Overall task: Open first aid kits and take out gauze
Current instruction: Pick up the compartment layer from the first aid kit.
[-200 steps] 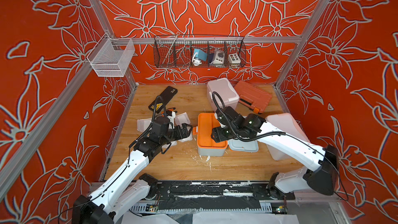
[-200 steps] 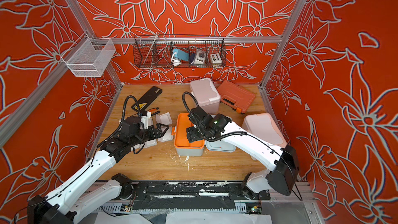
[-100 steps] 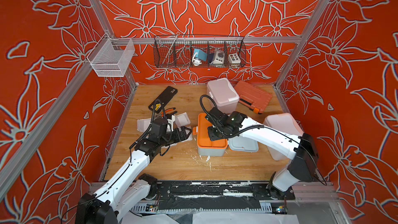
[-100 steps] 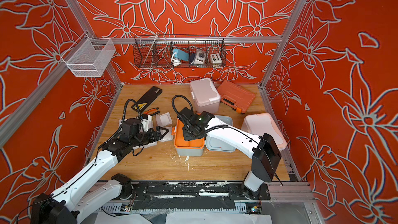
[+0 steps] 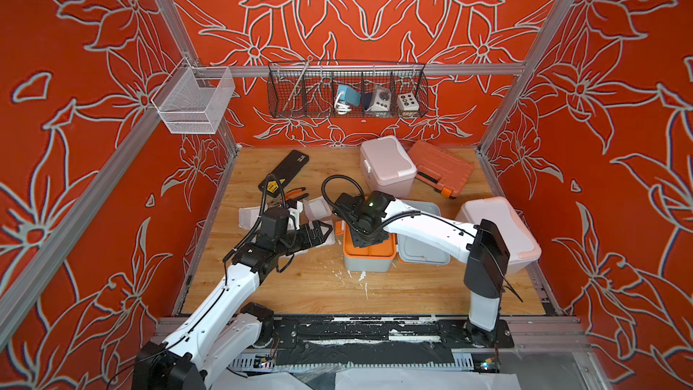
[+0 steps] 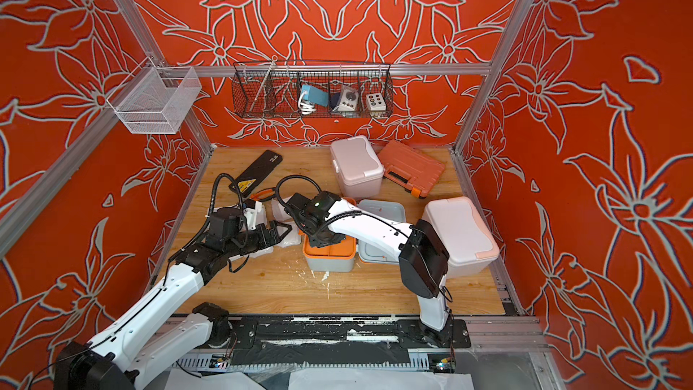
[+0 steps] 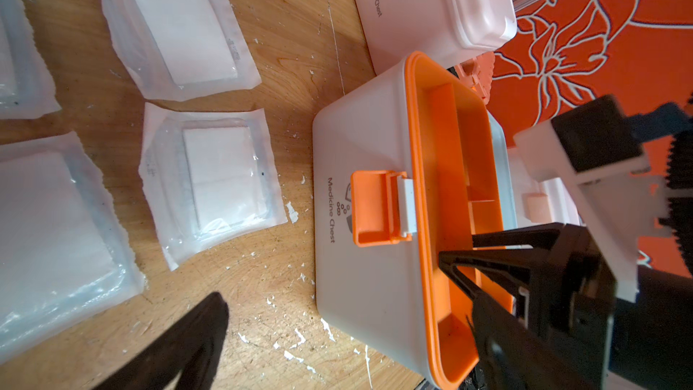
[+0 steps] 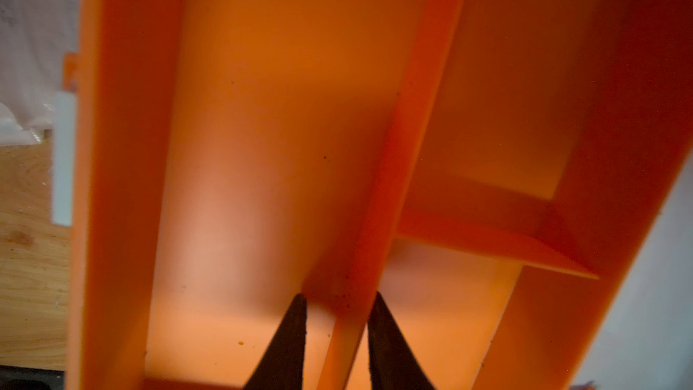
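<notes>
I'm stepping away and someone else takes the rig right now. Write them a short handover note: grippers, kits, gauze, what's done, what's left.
Left gripper: open, by the gauze packets on the table beside the blue-grey kit.
Right gripper: down in that kit's orange tray, jaws narrow astride its divider; whether it is clamped is unclear.
Done: blue-grey kit open, several packets out.
Left: the tray shows no gauze, so probably lift it out. The pink kit and white kit are both shut.

Tabletop (image 7: 300,13) bare wood, scuffed, white flecks. First aid kit (image 7: 360,294) smooth matt plastic, orange tray (image 8: 262,144) likewise. Gauze wrappers (image 7: 210,181) crinkly, semi-glossy film.
</notes>
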You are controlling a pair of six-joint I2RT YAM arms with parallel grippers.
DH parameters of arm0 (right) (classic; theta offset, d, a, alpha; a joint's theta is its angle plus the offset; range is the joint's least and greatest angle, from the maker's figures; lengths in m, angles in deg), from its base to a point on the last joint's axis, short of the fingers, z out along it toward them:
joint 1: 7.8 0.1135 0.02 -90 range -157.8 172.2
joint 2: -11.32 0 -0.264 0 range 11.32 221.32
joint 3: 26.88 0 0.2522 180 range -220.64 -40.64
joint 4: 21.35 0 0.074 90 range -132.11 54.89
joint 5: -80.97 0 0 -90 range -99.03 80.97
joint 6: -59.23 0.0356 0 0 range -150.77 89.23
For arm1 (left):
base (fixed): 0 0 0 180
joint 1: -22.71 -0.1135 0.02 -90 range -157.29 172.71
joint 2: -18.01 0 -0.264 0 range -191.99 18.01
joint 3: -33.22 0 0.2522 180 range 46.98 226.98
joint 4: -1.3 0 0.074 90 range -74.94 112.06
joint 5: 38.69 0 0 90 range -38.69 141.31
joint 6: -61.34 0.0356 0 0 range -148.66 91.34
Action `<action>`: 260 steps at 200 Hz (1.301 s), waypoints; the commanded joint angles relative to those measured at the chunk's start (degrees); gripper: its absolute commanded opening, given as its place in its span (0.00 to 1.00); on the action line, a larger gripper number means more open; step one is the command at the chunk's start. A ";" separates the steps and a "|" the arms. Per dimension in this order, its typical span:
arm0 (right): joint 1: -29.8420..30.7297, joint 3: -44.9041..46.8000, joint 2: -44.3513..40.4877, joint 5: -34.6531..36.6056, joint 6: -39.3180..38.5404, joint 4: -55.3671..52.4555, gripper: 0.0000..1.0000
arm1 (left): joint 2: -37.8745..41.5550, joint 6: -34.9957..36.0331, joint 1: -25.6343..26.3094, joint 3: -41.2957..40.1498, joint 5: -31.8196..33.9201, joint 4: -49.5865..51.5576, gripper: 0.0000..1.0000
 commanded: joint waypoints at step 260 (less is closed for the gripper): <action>-0.20 -0.57 -21.14 5.70 -2.56 2.20 0.00 | 5.15 -0.75 -0.48 3.18 -2.63 0.36 0.97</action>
